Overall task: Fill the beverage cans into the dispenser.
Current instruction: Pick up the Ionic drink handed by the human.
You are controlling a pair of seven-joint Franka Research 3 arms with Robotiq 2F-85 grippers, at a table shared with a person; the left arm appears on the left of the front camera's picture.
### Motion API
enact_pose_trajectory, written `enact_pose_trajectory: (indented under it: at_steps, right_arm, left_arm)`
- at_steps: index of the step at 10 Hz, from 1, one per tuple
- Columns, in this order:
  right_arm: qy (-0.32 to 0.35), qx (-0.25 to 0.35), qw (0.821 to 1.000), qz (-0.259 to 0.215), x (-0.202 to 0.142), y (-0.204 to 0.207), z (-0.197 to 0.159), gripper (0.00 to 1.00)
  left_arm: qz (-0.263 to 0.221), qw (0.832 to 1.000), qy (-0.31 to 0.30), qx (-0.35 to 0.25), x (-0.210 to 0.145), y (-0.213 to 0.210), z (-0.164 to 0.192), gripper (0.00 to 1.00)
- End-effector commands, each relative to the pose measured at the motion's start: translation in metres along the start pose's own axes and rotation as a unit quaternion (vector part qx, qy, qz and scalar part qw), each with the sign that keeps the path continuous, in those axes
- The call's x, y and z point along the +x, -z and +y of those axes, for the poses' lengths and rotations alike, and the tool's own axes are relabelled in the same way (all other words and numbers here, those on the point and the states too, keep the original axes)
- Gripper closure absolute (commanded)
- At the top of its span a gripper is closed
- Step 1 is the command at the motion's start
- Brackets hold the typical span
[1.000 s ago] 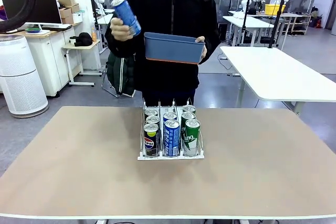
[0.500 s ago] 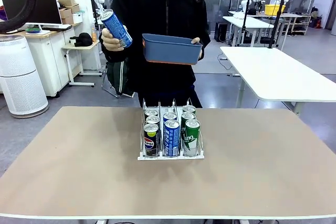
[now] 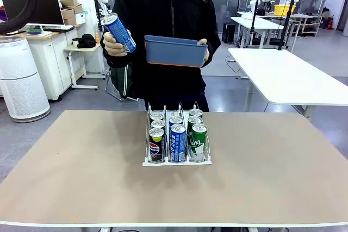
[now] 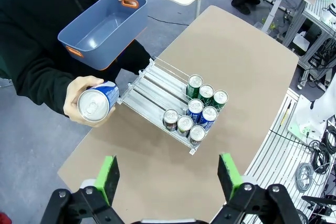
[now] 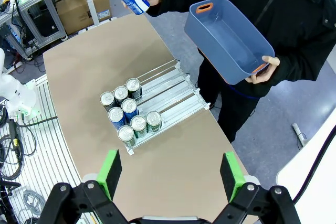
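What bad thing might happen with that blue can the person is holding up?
The blue can is held tilted in one hand, away from the tub and off past the table edge, so it might slip and fall to the floor. In the dispenser, cans crowd the front end; one pushed in hard might knock them.

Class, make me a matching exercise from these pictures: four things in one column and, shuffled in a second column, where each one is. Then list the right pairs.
Things:
1. blue can
2. blue tub
3. green cans
4. black Pepsi cans

Places:
A. dispenser lane at picture left, front view
B. person's hand, beside the tub
C. dispenser lane at picture right, front view
D. person's other hand, above the table's far edge

Pairs: 1-B, 2-D, 3-C, 4-A
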State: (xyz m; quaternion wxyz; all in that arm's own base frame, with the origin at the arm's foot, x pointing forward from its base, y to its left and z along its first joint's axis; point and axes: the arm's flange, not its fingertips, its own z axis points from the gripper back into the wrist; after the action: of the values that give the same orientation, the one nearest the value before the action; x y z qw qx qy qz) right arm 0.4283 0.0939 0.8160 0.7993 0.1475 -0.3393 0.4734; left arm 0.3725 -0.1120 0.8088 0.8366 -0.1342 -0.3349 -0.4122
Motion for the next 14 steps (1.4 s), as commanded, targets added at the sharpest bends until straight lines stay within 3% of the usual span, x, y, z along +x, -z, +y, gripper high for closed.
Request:
enact_pose_trajectory:
  at_steps: [1, 10, 14]
  right_arm:
    - [0.005, 0.002, 1.0, -0.003, 0.0, 0.0, 0.0, 0.0]
    - [0.005, 0.002, 1.0, -0.003, 0.0, 0.0, 0.0, 0.0]
    - [0.005, 0.002, 1.0, -0.003, 0.0, 0.0, 0.0, 0.0]
  left_arm:
    - [0.0, 1.0, -0.001, 0.0, 0.0, 0.0, 0.0, 0.0]
    - [0.0, 1.0, 0.0, 0.0, 0.0, 0.0, 0.0, 0.0]
    - [0.055, 0.998, 0.024, -0.01, 0.0, 0.026, 0.021, 0.0]
